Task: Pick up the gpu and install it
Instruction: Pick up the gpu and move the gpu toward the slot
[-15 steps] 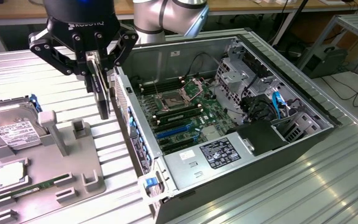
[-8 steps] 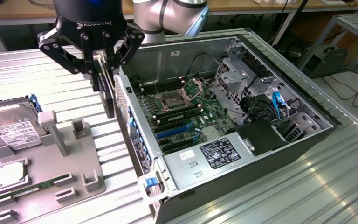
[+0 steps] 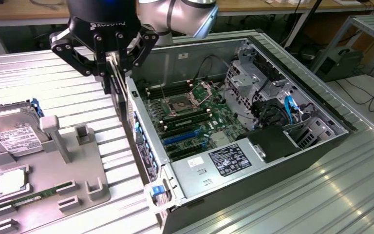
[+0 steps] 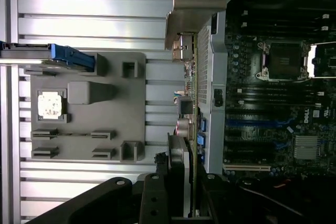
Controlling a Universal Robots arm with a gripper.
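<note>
Fingers [image 3: 83,61] of the blk gripper [image 3: 113,75] are closed on the gpu [image 3: 117,91], pinching its thin edge. Ext view: card hangs upright, edge-on, just outside the open PC case [image 3: 317,114], beside its rear wall [image 3: 140,136] and above the ribbed alu table [image 3: 343,190]. Seen edge-on, its face can't be read. Inside the case: green motherboard [image 3: 196,114] w/ blue slots and a grey metal PSU box [image 3: 196,173]. At ext view's left, a matte grey plastic fixture [image 3: 66,180] holds a boxy silver hard drive [image 3: 11,136], a square CPU [image 3: 11,181] and a narrow green memory stick [image 3: 28,200]. Wrist view: gpu [image 4: 192,103] edge-on again, w/ a flat silver bracket [image 4: 195,11] at the end away from the fingers. Pads [image 4: 177,171] press on both sides; the finger links are dark and hard to tell apart. Card sits between fixture [image 4: 131,108] and motherboard [image 4: 278,108], just beside the perforated rear wall [image 4: 206,66]. Case interior is cut off at the frame edge.
</note>
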